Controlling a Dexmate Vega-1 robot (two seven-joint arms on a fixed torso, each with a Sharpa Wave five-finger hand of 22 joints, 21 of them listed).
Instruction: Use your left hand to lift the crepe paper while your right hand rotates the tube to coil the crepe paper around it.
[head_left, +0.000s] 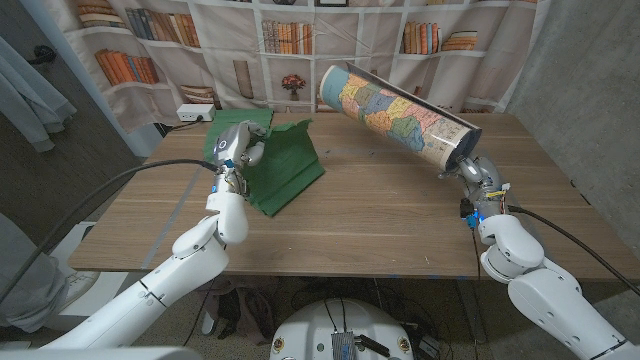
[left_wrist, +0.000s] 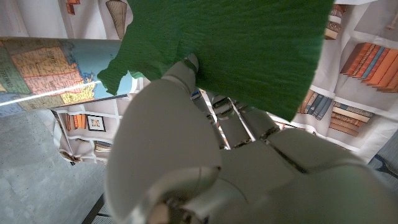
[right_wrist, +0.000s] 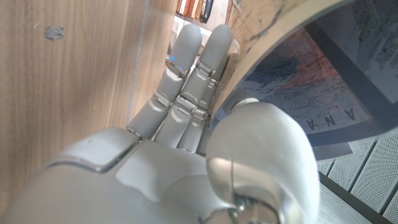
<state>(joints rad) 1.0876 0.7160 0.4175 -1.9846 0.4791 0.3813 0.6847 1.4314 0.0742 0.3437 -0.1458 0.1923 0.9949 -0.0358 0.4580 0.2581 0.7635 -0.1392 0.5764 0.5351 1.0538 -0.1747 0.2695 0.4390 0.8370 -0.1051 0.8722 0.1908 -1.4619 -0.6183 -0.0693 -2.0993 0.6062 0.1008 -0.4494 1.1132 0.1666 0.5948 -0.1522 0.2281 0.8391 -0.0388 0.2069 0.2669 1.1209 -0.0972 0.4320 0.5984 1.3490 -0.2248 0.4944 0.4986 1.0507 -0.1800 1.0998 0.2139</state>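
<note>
1 tube (head_left: 398, 107), 1 crepe paper (head_left: 280, 165).

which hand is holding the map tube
The right hand grips the map tube at its open end; the left hand holds green crepe paper instead.

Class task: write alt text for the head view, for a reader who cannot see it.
At a wooden table, the robot's left hand lifts a sheet of green crepe paper, while its right hand holds the end of a tilted map-printed tube. A bookshelf-printed backdrop hangs behind.
</note>
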